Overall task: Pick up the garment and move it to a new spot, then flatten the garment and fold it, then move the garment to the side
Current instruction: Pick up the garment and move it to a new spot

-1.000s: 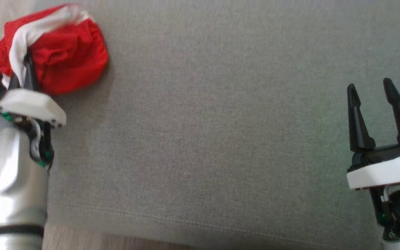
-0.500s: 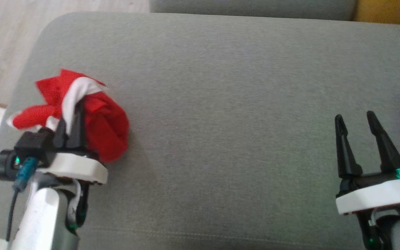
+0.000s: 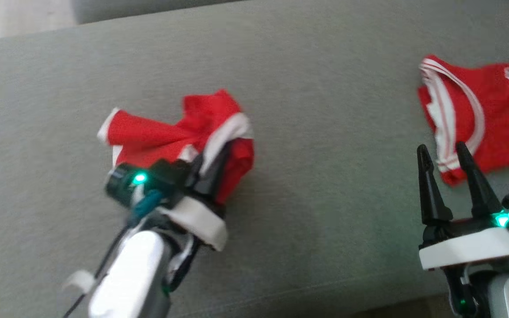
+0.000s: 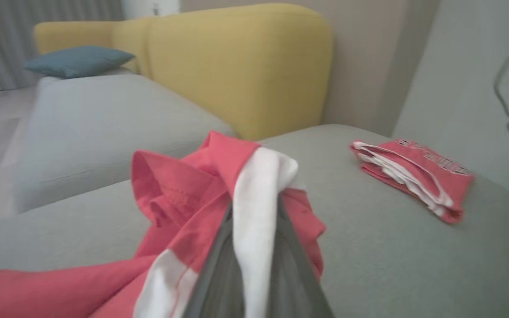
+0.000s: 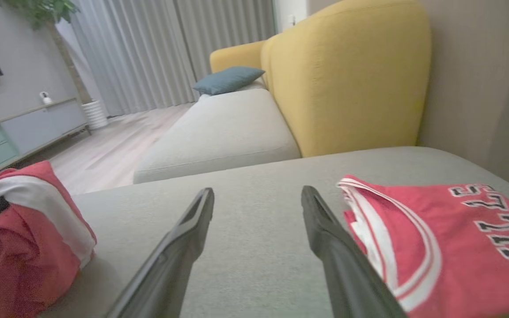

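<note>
A crumpled red garment [image 3: 170,132] with white trim hangs bunched on the grey cushion [image 3: 325,110], left of centre. My left gripper [image 3: 212,165] is shut on the garment's white band, and the left wrist view shows that band [image 4: 254,207] pinched between the two dark fingers. The same garment [image 5: 24,229] lies at the lower left of the right wrist view. My right gripper [image 3: 442,150] stands open at the lower right, its fingers [image 5: 184,238] wide apart above bare cushion.
A folded red jersey [image 3: 484,115] with white trim and lettering lies at the cushion's right, close beside my right fingertips. Behind stand a yellow sofa back [image 5: 347,79], a second grey seat [image 5: 219,128] with a blue pillow [image 5: 228,79], and wooden floor [image 5: 104,150].
The head camera has swung right, bringing the folded jersey into view. My left gripper has carried the bunched garment from the cushion's left end toward its middle. The right gripper stays open.
</note>
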